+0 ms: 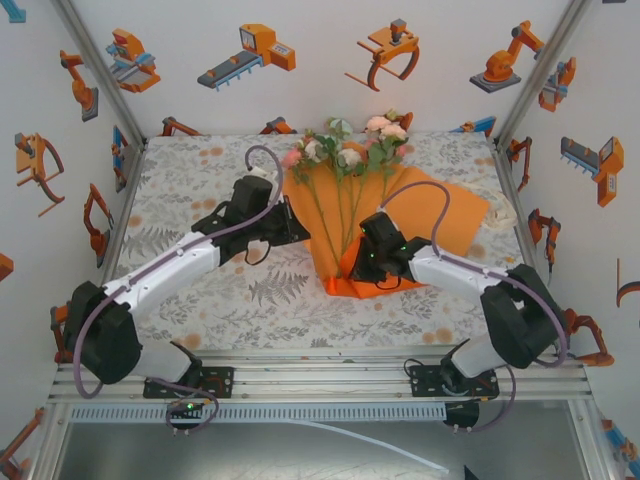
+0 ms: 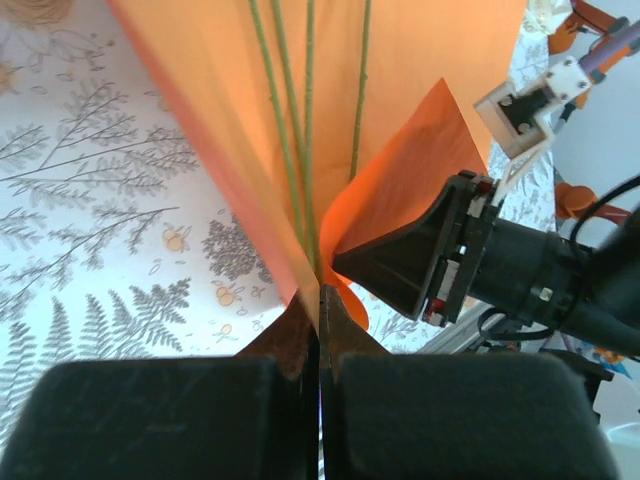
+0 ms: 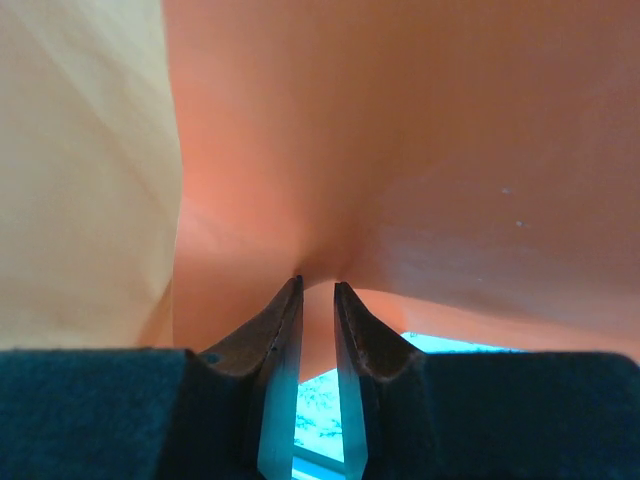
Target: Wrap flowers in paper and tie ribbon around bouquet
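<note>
With my left gripper [image 2: 320, 293] pinched shut on the orange paper [image 1: 450, 220] and my right gripper [image 3: 318, 286] open just a crack, the fold may pop open and spill the roses [image 1: 345, 150].

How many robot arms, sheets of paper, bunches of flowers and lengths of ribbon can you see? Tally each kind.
Robot arms: 2, left arm and right arm
Sheets of paper: 1
Bunches of flowers: 1
Lengths of ribbon: 1
Total: 5
</note>
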You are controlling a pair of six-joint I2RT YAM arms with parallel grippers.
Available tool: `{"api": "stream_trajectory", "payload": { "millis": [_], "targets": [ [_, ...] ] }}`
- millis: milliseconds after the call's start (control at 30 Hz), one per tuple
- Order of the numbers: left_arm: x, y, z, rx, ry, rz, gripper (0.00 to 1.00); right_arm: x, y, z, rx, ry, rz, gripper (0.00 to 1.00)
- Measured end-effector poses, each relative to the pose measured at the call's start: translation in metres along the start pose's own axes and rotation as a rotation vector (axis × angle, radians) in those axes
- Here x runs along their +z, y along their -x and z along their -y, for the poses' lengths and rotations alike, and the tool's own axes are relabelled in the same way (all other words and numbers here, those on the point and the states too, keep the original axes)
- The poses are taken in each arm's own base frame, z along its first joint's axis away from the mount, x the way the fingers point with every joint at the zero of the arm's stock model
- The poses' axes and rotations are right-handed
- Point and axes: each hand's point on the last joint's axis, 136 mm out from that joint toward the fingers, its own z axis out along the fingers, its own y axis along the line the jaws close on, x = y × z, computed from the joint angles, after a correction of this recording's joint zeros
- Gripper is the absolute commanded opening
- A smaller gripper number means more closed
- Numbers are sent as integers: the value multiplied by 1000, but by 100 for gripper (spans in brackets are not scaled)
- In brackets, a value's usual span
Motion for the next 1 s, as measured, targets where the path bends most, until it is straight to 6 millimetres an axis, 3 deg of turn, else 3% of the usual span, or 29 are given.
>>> {"api": "stream_trajectory", "payload": {
  "millis": [133,267,400,533,600,700,833,900,1000],
  "targets": [
    [-26,7,-9,-12,34,47,0,11,-6,8,-1,-30,-29,24],
    [-49,19,-5,-13,16,100,0,17,-6,8,-4,-30,-34,25],
    [-52,17,-4,-13,10,99,0,26,-10,8,-2,-24,-54,26],
    [-47,5,-17,-19,45,70,0,27,-10,5,-6,-8,-59,28],
    [-47,0,-28,-18,87,58,14,26,-9,4,-12,-8,-58,36],
    [-56,-2,-50,21,198,67,44,16,-9,4,-35,-10,-56,59],
    [-82,1,-74,118,354,90,54,-20,2,1,-106,-2,12,96],
    [-94,2,-72,169,353,96,58,-42,12,5,-137,-5,60,99],
    [-99,-6,-45,233,213,71,66,-63,29,28,-122,-23,109,99]
  ]
}}
